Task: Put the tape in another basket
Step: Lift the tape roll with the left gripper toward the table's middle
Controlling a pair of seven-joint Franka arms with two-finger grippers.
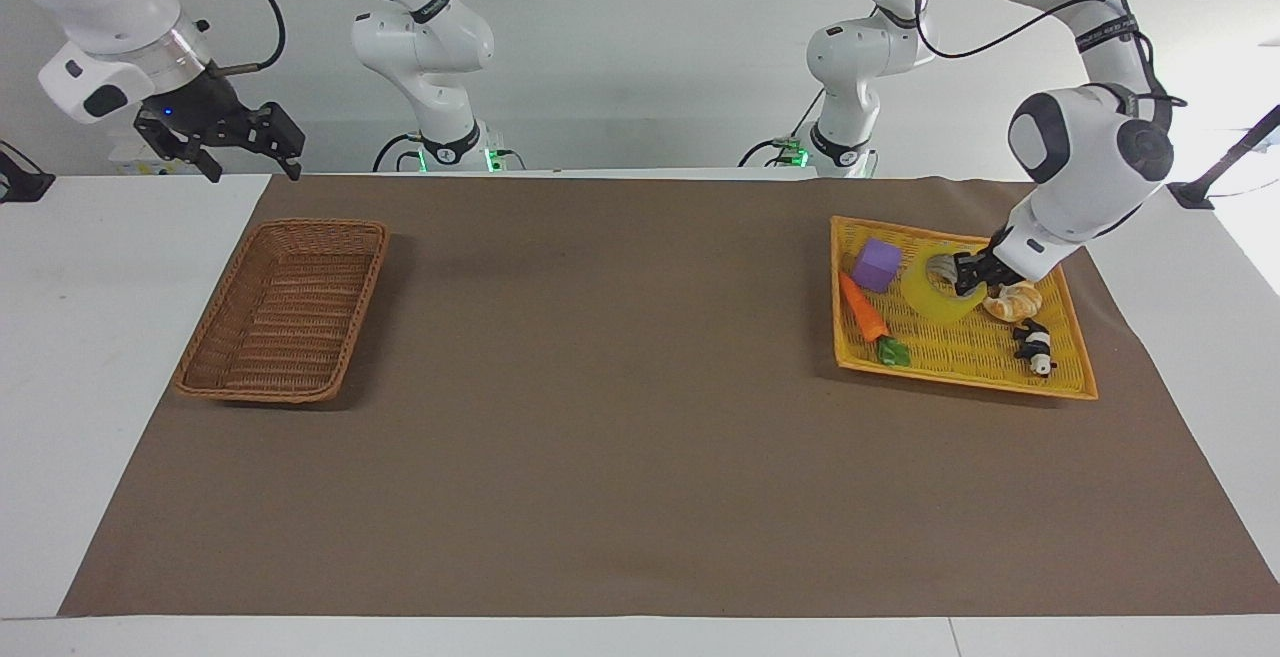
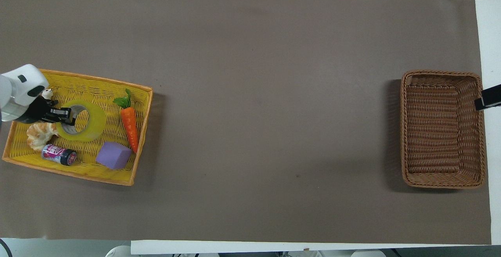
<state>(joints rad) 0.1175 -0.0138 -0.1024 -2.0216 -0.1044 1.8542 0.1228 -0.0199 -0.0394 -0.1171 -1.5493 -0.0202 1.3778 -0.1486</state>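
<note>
the left gripper (image 1: 966, 273) is clamped on the wall of the tape (image 1: 938, 289), tilted just above the yellow tray (image 1: 960, 362). the thin one-sided pinch could let it swing or slip before the basket (image 1: 285, 307). the right gripper (image 1: 235, 142) waits, fingers apart, holding nothing.

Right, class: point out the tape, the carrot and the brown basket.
tape (image 2: 97, 121): overhead view, on its yellow outer band.
carrot (image 2: 130, 127): overhead view, mid orange body.
basket (image 1: 262, 392): facing view, on its woven rim farthest from the robots.
</note>
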